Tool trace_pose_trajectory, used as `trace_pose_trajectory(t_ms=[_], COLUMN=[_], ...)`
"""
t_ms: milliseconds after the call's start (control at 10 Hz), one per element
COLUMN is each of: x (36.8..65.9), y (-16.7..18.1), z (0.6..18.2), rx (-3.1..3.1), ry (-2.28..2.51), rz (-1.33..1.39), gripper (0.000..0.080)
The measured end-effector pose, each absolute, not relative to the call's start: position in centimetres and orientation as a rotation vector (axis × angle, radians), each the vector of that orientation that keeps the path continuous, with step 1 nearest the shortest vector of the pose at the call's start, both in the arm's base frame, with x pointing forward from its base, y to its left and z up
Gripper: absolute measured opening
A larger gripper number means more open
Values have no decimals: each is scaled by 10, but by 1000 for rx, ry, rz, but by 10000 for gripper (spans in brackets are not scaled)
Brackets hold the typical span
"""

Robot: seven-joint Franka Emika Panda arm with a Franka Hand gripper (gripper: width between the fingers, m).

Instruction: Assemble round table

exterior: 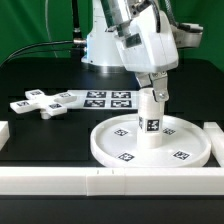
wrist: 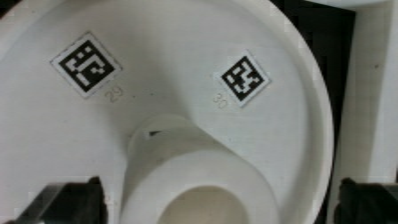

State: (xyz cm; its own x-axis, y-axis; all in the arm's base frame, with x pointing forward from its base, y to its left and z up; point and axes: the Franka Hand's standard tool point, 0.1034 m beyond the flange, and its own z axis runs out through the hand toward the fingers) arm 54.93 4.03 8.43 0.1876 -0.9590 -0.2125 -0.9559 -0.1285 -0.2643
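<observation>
The large rimmed round disc (exterior: 108,143) lies flat at the exterior view's right, tags up. The short cylindrical post (exterior: 150,118) stands upright on the disc's middle. My gripper (exterior: 152,93) reaches down over the post's top with one finger on each side. In the wrist view the post (wrist: 222,165) rises between the dark fingers (wrist: 71,203), with a thin gap showing on each side, above the disc (wrist: 178,35). The jaws stand open around the post. The cross-shaped four-armed piece (exterior: 42,102) lies flat at the exterior view's left.
The marker board (exterior: 108,99) lies between the cross piece and the disc. Long white border rails run along the front (exterior: 100,180) and at both sides (exterior: 215,135). The arm's white base (exterior: 100,45) stands behind on the black table.
</observation>
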Motion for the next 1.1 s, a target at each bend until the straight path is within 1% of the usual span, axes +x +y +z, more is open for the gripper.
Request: trace_pose_trajectory(t_ms=[200, 600, 1000, 1100], x=[549, 552, 552, 552], y=[41, 42, 41, 41], z=[83, 85, 84, 84], rx=[-2240, -2736, -2845, -2876], ry=[1676, 895, 528, 374], rz=[-40, -146, -186, -204], gripper=[649, 649, 649, 649])
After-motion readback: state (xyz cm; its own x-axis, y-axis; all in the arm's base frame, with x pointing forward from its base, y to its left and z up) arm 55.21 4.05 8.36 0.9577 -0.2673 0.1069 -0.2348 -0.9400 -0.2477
